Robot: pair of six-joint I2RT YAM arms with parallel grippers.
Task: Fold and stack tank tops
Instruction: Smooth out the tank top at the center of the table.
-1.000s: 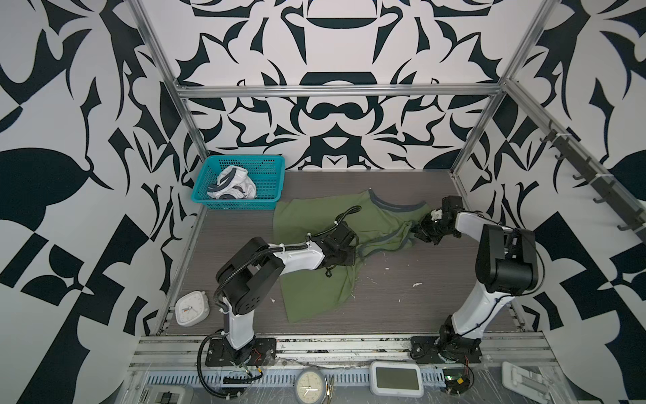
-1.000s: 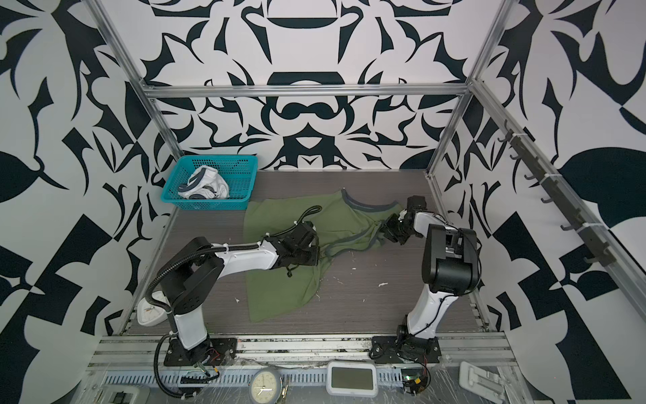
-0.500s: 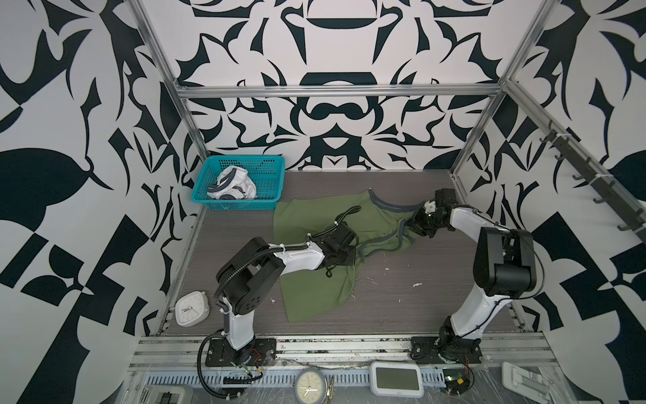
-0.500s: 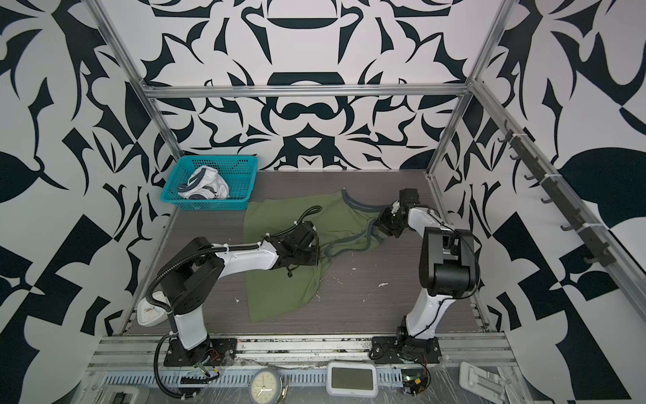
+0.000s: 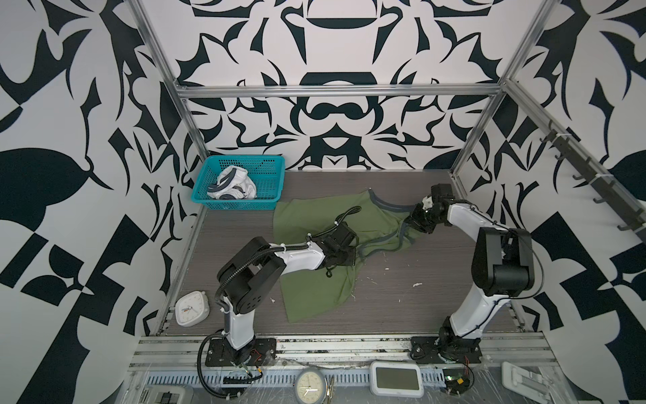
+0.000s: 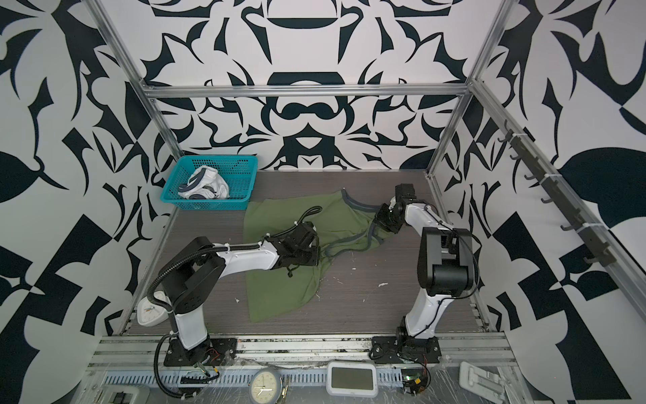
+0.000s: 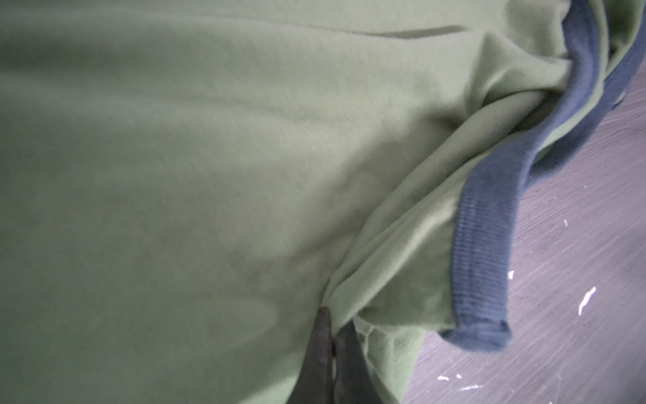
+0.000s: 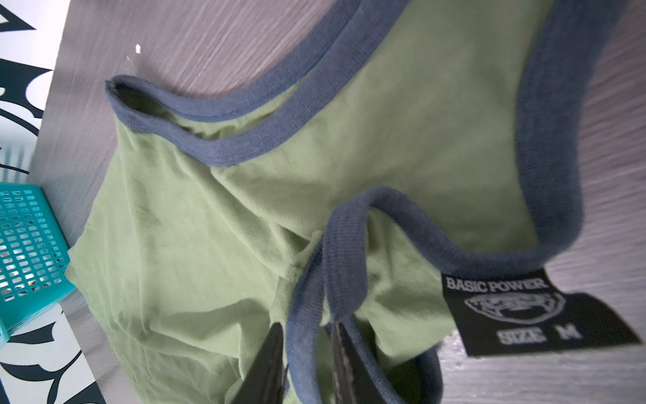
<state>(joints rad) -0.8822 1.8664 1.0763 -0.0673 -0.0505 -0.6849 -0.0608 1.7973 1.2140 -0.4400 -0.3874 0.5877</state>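
The olive green tank top (image 5: 314,224) (image 6: 279,293) lies spread and partly bunched on the dark table in both top views. My left gripper (image 5: 344,253) (image 7: 334,323) is low over its middle, shut on a pinch of green cloth (image 7: 174,175) beside the grey-blue trim (image 7: 479,245). At the shirt's right end my right gripper (image 5: 414,222) (image 8: 307,328) is part open around a grey-blue trim strap (image 8: 346,245), lifted slightly. The white tank top (image 5: 232,183) (image 6: 206,183) sits crumpled in the teal basket (image 5: 237,204) (image 6: 209,204).
The basket stands at the back left, touching the green shirt's corner. A white clock (image 5: 191,308) lies at the front left edge. Small white scraps (image 5: 416,284) dot the table. A black size label (image 8: 524,314) shows at the neckline. A hook rail (image 5: 594,182) runs along the right wall.
My right gripper has moved a little up and toward the back with the strap, bunching the shirt's right end. The left arm has stayed put.
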